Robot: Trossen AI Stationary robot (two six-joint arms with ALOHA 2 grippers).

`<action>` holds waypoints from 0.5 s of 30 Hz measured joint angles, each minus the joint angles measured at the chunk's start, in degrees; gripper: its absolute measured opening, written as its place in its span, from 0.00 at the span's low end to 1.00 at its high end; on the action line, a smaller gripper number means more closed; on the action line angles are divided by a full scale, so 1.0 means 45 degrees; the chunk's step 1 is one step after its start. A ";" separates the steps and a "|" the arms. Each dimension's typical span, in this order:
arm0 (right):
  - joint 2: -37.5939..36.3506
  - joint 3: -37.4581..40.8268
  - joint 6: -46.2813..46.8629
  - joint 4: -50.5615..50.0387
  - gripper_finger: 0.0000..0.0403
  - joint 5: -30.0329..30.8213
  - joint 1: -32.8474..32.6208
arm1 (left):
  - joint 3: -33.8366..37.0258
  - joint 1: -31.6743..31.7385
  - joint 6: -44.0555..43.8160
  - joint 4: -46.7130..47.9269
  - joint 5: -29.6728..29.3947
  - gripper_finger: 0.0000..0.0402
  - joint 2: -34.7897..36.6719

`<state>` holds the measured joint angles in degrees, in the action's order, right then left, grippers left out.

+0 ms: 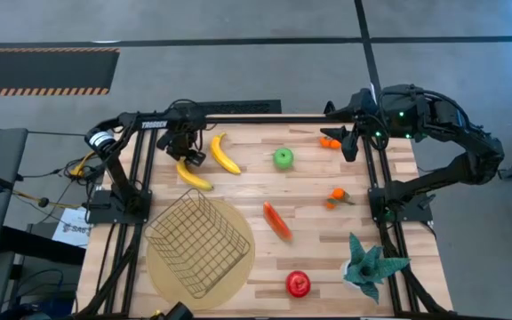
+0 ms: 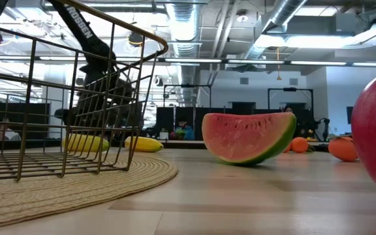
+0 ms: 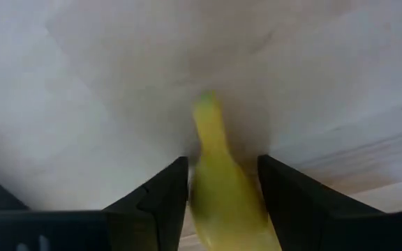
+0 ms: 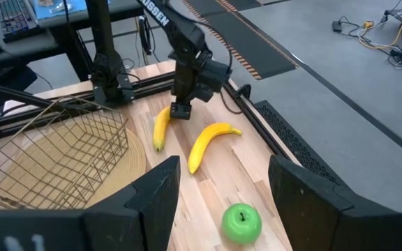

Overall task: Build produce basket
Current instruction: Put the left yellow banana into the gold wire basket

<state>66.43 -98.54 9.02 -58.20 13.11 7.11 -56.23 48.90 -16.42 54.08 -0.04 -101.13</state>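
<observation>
No produce is seen in the basket (image 1: 198, 244) yet.
Nearest, the basket sits empty on the tabletop (image 1: 309, 191); farther off, one banana (image 1: 194, 176) lies between the left pincer's part-open fingers; the right pincer (image 1: 349, 142) is released.

Floor (image 1: 238, 71): grey concrete, striped hazard mat (image 1: 43, 69) at one side.
Ceiling (image 2: 240, 26): exposed ducts (image 2: 286, 16), strip lights (image 2: 318, 62).
Far room: dark monitors (image 2: 175, 121), seated person (image 2: 183, 129).
</observation>
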 joint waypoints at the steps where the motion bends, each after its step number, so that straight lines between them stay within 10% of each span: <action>1: 0.0000 0.0000 -0.0001 0.0019 0.59 0.0003 0.0000 | 0.0268 -0.0015 -0.0126 -0.0215 0.0120 0.42 0.0048; 9: 0.0000 0.0000 0.0008 0.0108 0.59 0.0028 0.0010 | 0.0490 -0.0024 0.0082 -0.0365 0.0202 0.37 0.0046; 15: -0.0001 0.0005 0.0029 0.0104 0.59 0.0047 0.0010 | 0.0132 -0.0024 0.0971 -0.0142 0.0282 0.10 -0.0024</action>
<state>66.43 -98.52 9.15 -57.74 13.32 7.16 -55.63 48.80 -12.05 53.44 1.23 -101.23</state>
